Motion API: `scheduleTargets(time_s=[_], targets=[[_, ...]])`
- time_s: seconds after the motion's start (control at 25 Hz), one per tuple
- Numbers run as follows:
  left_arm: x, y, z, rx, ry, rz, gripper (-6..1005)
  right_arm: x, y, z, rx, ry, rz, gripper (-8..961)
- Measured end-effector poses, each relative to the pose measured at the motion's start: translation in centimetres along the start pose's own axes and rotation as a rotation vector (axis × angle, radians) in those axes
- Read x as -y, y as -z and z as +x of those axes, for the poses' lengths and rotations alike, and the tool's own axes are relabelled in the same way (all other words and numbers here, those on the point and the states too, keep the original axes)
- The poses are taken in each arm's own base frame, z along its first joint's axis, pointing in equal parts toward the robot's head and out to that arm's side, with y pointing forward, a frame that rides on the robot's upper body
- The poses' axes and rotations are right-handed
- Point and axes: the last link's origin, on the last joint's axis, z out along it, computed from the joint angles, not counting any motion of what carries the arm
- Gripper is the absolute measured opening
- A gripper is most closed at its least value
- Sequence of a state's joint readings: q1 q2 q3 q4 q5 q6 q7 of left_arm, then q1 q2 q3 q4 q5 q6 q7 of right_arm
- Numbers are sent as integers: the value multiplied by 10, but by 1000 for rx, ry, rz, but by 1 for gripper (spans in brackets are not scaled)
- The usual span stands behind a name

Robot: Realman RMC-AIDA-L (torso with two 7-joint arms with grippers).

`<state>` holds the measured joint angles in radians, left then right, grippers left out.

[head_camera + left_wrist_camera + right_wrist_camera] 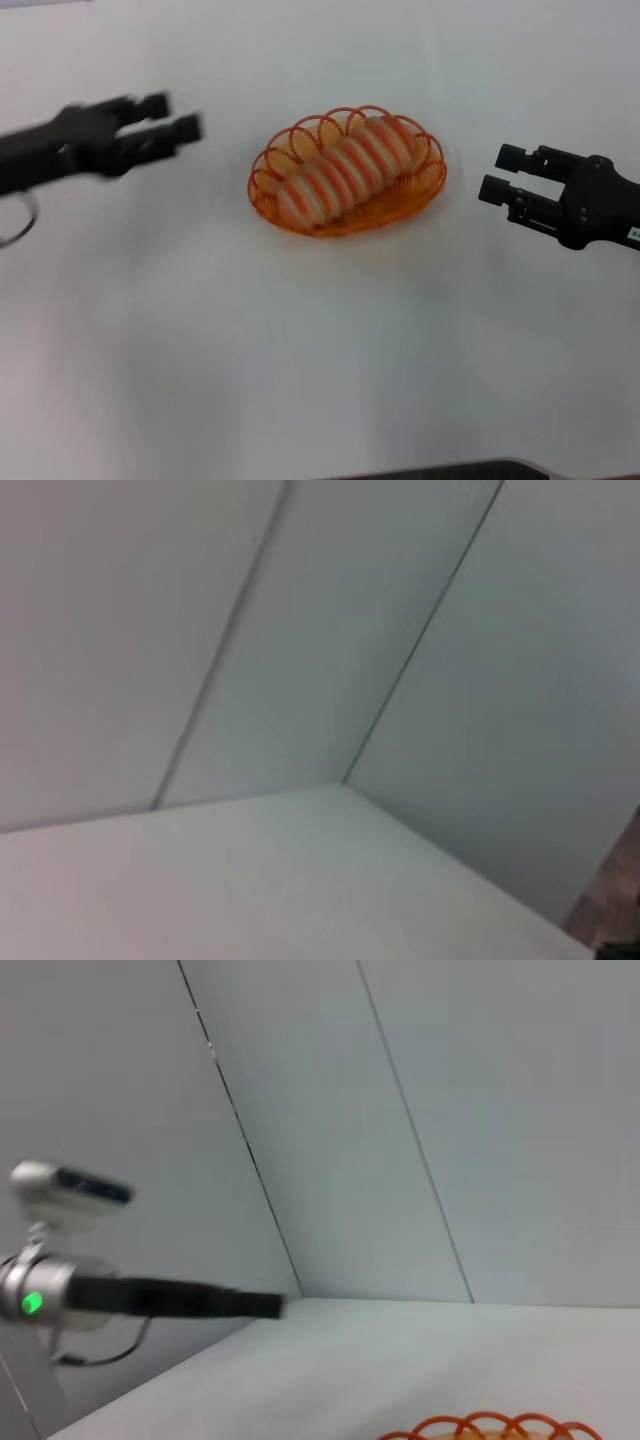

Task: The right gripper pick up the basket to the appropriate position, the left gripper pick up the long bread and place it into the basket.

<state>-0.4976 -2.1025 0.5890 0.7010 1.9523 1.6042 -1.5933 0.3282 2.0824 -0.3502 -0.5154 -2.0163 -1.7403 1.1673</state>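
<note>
The basket (347,170) sits near the middle of the white bench (300,340), and the long bread (345,168) lies inside it, slanting from seven o'clock up to one o'clock. At nine o'clock of the basket, well apart from it, the left gripper (188,115) hovers with its fingers spread and nothing between them. At three o'clock, the right gripper (502,172) hangs near the rim without touching, fingers likewise spread and holding nothing.
</note>
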Motion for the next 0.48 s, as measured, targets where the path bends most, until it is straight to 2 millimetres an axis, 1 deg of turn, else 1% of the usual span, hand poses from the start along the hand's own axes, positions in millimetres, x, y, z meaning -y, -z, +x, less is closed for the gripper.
scheduleTargets(time_s=[0.12, 0.2, 0.28, 0.48], targets=[[-7, 23, -24, -40, -27, 2, 726, 2, -4, -2, -1, 4, -3, 583], [-10, 28, -35, -32, -29, 15, 726, 3, -8, -3, 0, 4, -7, 583], [-10, 31, -42, -16, -24, 25, 725, 3, -10, -4, 0, 5, -9, 583], [-9, 33, -48, 12, -18, 36, 725, 4, -13, -5, -5, 5, -14, 583]])
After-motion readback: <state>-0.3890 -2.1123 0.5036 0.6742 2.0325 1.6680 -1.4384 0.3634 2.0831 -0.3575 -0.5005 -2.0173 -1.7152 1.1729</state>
